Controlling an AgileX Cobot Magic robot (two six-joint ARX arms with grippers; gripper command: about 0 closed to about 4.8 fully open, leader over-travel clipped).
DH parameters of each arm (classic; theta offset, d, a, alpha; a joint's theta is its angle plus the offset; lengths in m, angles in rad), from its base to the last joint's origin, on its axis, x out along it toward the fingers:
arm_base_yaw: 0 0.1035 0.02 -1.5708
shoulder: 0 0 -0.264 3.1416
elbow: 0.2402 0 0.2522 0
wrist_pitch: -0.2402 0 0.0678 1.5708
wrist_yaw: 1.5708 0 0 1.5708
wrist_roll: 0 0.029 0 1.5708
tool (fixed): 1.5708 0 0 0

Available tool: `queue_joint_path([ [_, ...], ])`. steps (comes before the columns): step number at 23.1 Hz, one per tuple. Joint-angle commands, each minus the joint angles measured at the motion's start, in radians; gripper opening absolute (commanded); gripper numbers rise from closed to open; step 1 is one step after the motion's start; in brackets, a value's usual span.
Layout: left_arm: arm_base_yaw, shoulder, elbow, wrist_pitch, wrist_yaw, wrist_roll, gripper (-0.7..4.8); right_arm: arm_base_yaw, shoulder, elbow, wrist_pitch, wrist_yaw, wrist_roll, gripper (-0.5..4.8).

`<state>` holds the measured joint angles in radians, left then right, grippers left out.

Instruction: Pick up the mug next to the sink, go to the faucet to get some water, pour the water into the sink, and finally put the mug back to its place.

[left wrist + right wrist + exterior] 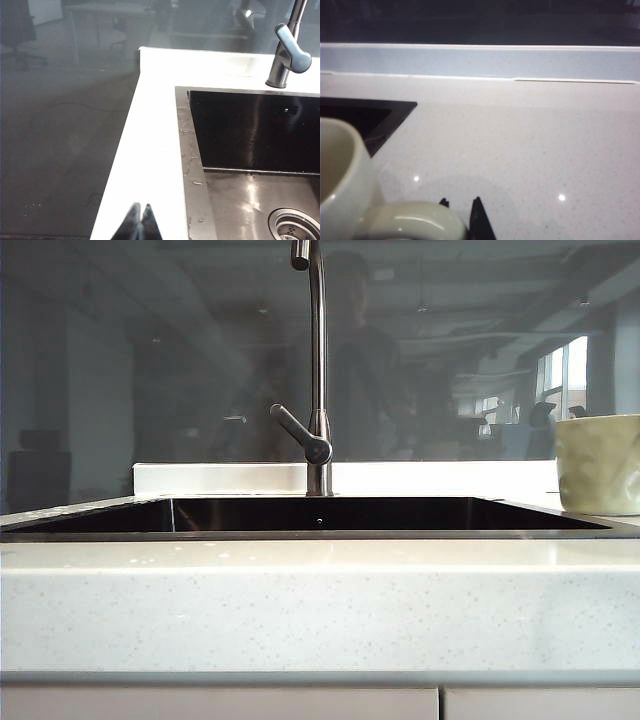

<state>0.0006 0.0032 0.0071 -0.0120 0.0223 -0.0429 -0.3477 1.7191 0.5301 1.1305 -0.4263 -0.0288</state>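
Observation:
The pale cream mug (600, 465) stands on the countertop at the right end of the sink (320, 535), right at the exterior view's edge. In the right wrist view the mug (342, 165) is close up, and its handle (415, 220) lies between the fingers of my right gripper (460, 204), which is shut on it. The steel faucet (318, 370) rises behind the middle of the sink with no water running. My left gripper (140, 205) is shut and empty over the counter, left of the sink (185, 150). Neither gripper shows in the exterior view.
The lever handle (300, 435) sticks out to the left of the faucet near its base. A round drain (295, 227) sits in the sink floor. A low white ledge (220, 478) and a dark glass wall run behind the counter. Pale countertop (530, 150) stretches beyond the mug.

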Motion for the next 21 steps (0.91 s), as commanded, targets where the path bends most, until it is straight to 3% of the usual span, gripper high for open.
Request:
queue_joint_path([
  [1,-0.002,0.001,0.003,0.069,-0.003,-0.003,-0.04,0.000,-0.004,0.005,0.091,0.005,0.013,-0.05],
  [4,-0.002,0.001,0.003,0.114,-0.003,-0.006,-0.04,0.000,-0.004,0.010,0.163,0.005,0.127,-0.05],
  [6,-0.002,0.001,0.003,0.169,0.002,-0.042,-0.04,0.004,-0.013,0.038,0.174,0.004,0.282,-0.05],
  [8,-0.002,0.019,0.003,0.242,0.004,-0.073,-0.04,0.043,-0.039,0.079,0.159,0.004,0.315,-0.05],
  [13,-0.002,0.180,0.009,0.484,0.036,-0.196,-0.04,0.198,-0.133,0.230,-0.173,0.010,0.317,-0.05],
  [17,-0.002,0.450,0.124,0.555,0.078,-0.179,-0.05,0.332,-0.153,0.387,-0.386,0.009,0.316,-0.05],
  [19,-0.001,0.649,0.193,0.660,0.118,-0.166,-0.05,0.385,-0.153,0.443,-0.404,0.013,0.316,-0.05],
  [21,-0.001,0.944,0.287,0.879,0.208,-0.143,-0.05,0.424,-0.153,0.480,-0.410,0.045,0.316,-0.05],
])
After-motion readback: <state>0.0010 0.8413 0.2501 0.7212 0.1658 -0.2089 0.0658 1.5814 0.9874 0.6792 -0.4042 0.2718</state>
